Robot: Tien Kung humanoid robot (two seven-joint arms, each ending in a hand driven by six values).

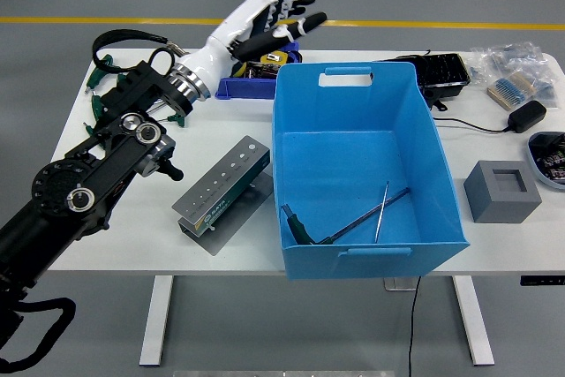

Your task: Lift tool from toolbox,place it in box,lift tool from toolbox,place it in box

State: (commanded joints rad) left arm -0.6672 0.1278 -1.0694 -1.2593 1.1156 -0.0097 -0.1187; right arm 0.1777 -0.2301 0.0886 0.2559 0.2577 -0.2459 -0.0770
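My left hand is raised high above the table's far side, over the small blue tray, fingers spread and holding nothing. The big blue box stands at the table's middle. Two tools lie on its floor: a long T-handle key with its dark handle at the near left corner, and a thin straight rod leaning across it. The grey tool holder with a row of holes lies left of the box. Green-handled T-keys lie at the far left, partly hidden by my arm.
A grey foam block stands right of the box. A black tray, a black power adapter, plastic bags of parts and a dish sit at the far right. A yellow line runs across the floor behind the table.
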